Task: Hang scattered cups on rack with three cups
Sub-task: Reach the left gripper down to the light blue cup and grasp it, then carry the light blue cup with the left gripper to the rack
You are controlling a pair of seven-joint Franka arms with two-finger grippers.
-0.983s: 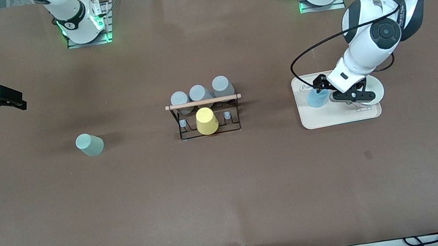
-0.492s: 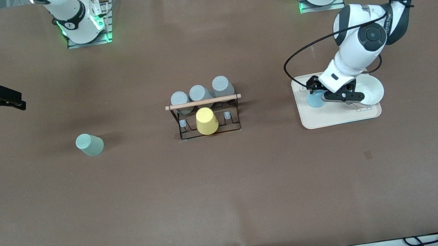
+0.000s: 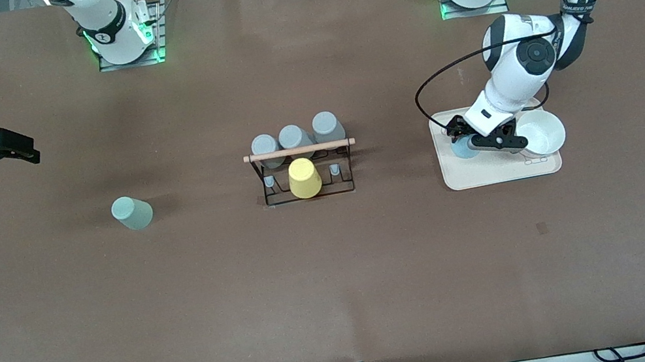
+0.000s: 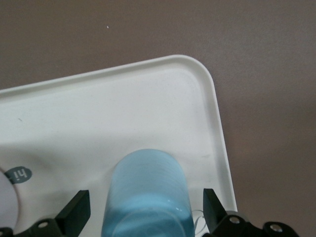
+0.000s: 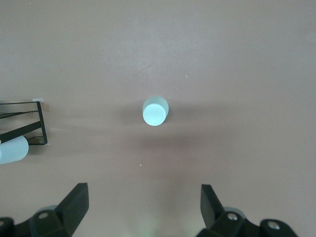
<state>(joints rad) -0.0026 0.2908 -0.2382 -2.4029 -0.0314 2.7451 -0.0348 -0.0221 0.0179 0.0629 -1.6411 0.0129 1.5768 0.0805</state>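
The light blue cup [image 3: 460, 151] sits on the beige tray [image 3: 494, 174] at the left arm's end of the table. My left gripper [image 3: 467, 144] is low over the tray and open, one finger on each side of the blue cup [image 4: 148, 192] with a gap on both sides. The pale mint-green cup [image 3: 132, 213] stands on the table toward the right arm's end. My right gripper [image 3: 29, 153] is open and empty, up in the air. Its wrist view shows the mint cup [image 5: 155, 111]. The rack [image 3: 299, 150] stands mid-table.
The rack carries three grey cups [image 3: 292, 138] in its row farther from the front camera and a yellow cup [image 3: 303, 178] in its nearer row. A white bowl [image 3: 543, 132] sits on the tray beside the left gripper.
My left gripper has come down and shifted a little toward the rack, so its fingers now straddle the blue cup. The right arm has hardly moved.
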